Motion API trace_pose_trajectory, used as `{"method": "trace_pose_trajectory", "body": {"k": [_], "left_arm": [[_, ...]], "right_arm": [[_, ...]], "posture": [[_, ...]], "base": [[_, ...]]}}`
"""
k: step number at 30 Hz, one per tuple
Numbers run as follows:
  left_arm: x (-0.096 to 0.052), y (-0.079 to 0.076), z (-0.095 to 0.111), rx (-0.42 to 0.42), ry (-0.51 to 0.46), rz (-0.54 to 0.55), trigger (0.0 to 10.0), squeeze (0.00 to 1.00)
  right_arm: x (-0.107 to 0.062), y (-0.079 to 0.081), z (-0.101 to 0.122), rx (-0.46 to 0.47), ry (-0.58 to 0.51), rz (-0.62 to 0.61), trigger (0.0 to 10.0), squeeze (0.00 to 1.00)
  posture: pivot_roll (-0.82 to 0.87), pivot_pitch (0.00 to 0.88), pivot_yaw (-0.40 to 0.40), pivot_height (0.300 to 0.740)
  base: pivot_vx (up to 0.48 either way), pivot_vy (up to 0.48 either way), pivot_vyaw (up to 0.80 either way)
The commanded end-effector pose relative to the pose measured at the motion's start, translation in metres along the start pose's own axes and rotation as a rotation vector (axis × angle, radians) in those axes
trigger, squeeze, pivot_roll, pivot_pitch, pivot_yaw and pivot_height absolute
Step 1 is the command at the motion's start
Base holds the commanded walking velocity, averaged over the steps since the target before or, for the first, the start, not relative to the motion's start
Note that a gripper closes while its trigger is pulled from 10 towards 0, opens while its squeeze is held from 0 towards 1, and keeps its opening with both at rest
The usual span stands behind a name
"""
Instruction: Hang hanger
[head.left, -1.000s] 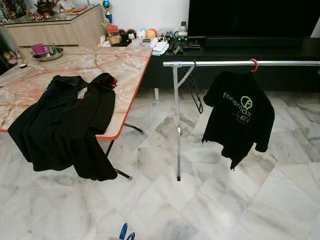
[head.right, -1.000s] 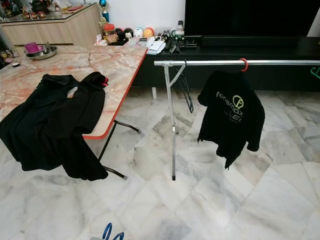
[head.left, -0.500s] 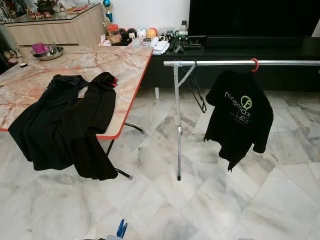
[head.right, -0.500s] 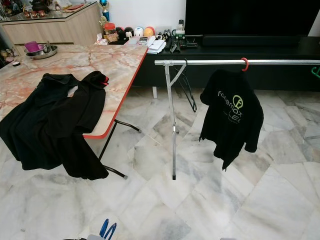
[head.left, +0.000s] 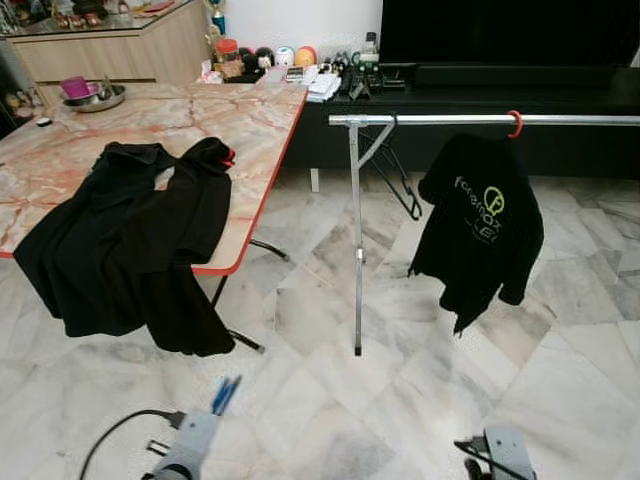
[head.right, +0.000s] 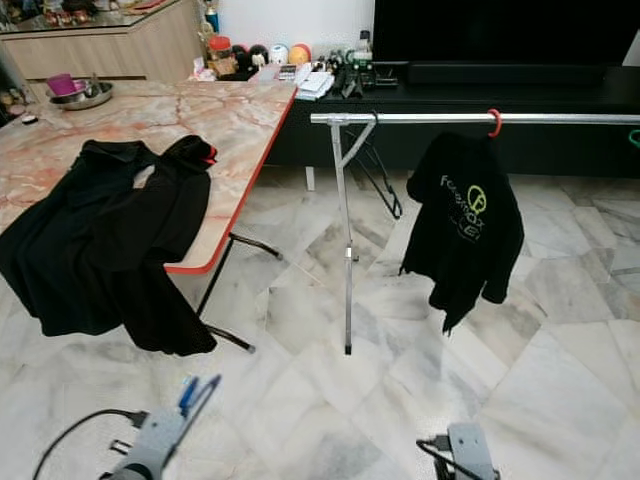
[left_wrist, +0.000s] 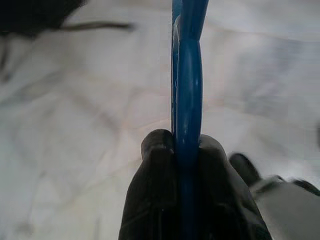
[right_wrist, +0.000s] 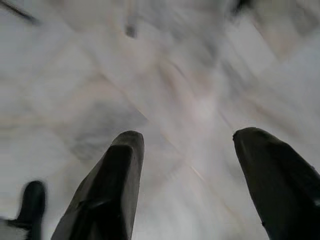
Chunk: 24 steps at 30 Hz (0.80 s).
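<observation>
1. Left gripper (left_wrist: 179, 150): low at the robot's left front, over the marble floor (head.left: 560, 380). In the left wrist view its two black fingers (left_wrist: 155, 200) are pressed together on the blue hanger (left_wrist: 187, 100), which runs straight out between them.
2. Blue hanger, head views: a short blue length (head.left: 224, 393) juts forward and upward from the silver left wrist at the lower edge, well short of the rack and table. A black cable (head.left: 115, 432) loops off that wrist.
3. Right gripper (right_wrist: 187, 145): also held low over the floor. Its two fingers (right_wrist: 117, 175) stand wide apart with nothing between them; blurred marble tiles lie beyond. The grey right wrist (head.left: 497, 448) sits at the lower right of the head view.
4. Clothes rack: a horizontal metal rail (head.left: 440, 119) on an upright leg (head.left: 357, 250), standing on the floor ahead.
5. On the rail: a black T-shirt (head.left: 480, 235) with a green and white print hangs from a red hook (head.left: 516, 124); a bare black hanger (head.left: 400, 180) hangs near the leg end.
6. Table (head.left: 230, 120): marble-patterned top with a red edge, to the robot's left front. A black garment (head.left: 130, 250) is spread on it and droops over the near edge.
7. Background: a metal bowl (head.left: 92, 99) on the table's far end, and a dark low cabinet (head.left: 480, 85) behind the rack.
</observation>
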<state>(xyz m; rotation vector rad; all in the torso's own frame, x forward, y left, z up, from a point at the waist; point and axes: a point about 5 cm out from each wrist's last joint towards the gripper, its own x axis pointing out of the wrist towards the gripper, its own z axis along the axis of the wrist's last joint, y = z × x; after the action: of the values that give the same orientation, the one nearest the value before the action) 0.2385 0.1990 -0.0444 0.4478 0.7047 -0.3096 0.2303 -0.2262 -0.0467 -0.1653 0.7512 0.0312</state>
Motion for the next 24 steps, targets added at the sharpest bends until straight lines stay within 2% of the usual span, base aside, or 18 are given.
{"method": "trace_pose_trajectory", "body": {"k": [1,4,5,6,8,10,12,13,17,18,19,20,21,22,24], "left_arm": [[-0.001,-0.005,-0.003,0.114,0.017,-0.118,10.0,0.00],[-0.001,-0.007,0.005,0.243,-0.004,-0.236,10.0,0.00],[-0.001,-0.007,0.007,0.268,-0.012,-0.255,10.0,0.00],[0.001,-0.003,0.019,0.291,-0.039,-0.292,10.0,0.00],[0.002,0.001,0.029,0.312,-0.054,-0.325,10.0,0.00],[0.003,0.001,0.037,0.332,-0.067,-0.380,10.0,0.00],[0.003,0.001,0.047,0.356,-0.083,-0.454,10.0,0.00],[0.002,0.001,0.059,0.375,-0.100,-0.532,10.0,0.00],[0.001,0.003,0.080,0.398,-0.127,-0.645,10.0,0.00],[0.000,0.003,0.086,0.417,-0.131,-0.690,10.0,0.00],[-0.002,0.002,0.091,0.449,-0.136,-0.729,10.0,0.00],[-0.002,0.002,0.095,0.459,-0.141,-0.746,10.0,0.00],[-0.003,0.002,0.098,0.464,-0.149,-0.756,10.0,0.00],[-0.003,0.001,0.100,0.467,-0.153,-0.764,10.0,0.00],[-0.006,-0.002,0.114,0.456,-0.198,-0.818,10.0,0.00]], "right_arm": [[0.002,0.004,0.018,-0.098,-0.083,0.125,10.0,0.00],[0.000,0.010,0.042,-0.193,-0.194,0.334,10.0,0.00],[-0.001,0.011,0.047,-0.220,-0.216,0.387,10.0,0.00],[-0.007,0.011,0.065,-0.319,-0.278,0.528,10.0,0.00],[-0.012,0.008,0.081,-0.372,-0.325,0.631,10.0,0.00],[-0.016,0.007,0.090,-0.390,-0.323,0.741,10.0,0.00],[-0.026,0.007,0.093,-0.473,-0.294,0.916,10.0,0.00],[-0.035,0.006,0.093,-0.567,-0.236,1.062,10.0,0.00],[-0.043,0.009,0.094,-0.667,-0.160,1.209,10.0,0.00],[-0.046,0.011,0.094,-0.682,-0.140,1.261,10.0,0.11],[-0.047,0.014,0.094,-0.700,-0.129,1.286,10.0,0.46],[-0.046,0.016,0.093,-0.719,-0.125,1.290,10.0,0.95],[-0.045,0.017,0.093,-0.738,-0.124,1.286,10.0,1.00],[-0.045,0.018,0.093,-0.749,-0.123,1.288,10.0,1.00],[-0.040,0.028,0.099,-0.764,-0.195,1.222,10.0,1.00]], "posture": [[0.08,0.081,0.030,0.740],[0.07,0.083,0.031,0.740],[0.07,0.082,0.030,0.740],[0.07,0.078,0.029,0.740],[0.06,0.075,0.028,0.740],[0.06,0.073,0.029,0.740],[0.06,0.069,0.027,0.740],[0.06,0.069,0.027,0.740],[0.06,0.063,0.025,0.740],[0.06,0.060,0.024,0.740],[0.07,0.060,0.023,0.740],[0.07,0.060,0.023,0.740],[0.07,0.060,0.023,0.740],[0.07,0.060,0.021,0.740],[0.07,0.061,0.019,0.740]], "base": [[0.000,0.000,0.00],[0.000,0.000,0.00],[0.000,0.000,0.00],[0.000,0.000,0.00],[0.000,0.000,0.00],[0.000,0.000,0.00],[0.000,0.000,0.00],[0.000,0.000,0.00],[0.000,0.000,0.00],[0.000,0.000,0.00],[0.000,0.000,0.00],[0.000,0.000,0.00],[0.000,0.000,0.00],[0.000,0.000,0.00],[0.000,0.000,0.00]]}}
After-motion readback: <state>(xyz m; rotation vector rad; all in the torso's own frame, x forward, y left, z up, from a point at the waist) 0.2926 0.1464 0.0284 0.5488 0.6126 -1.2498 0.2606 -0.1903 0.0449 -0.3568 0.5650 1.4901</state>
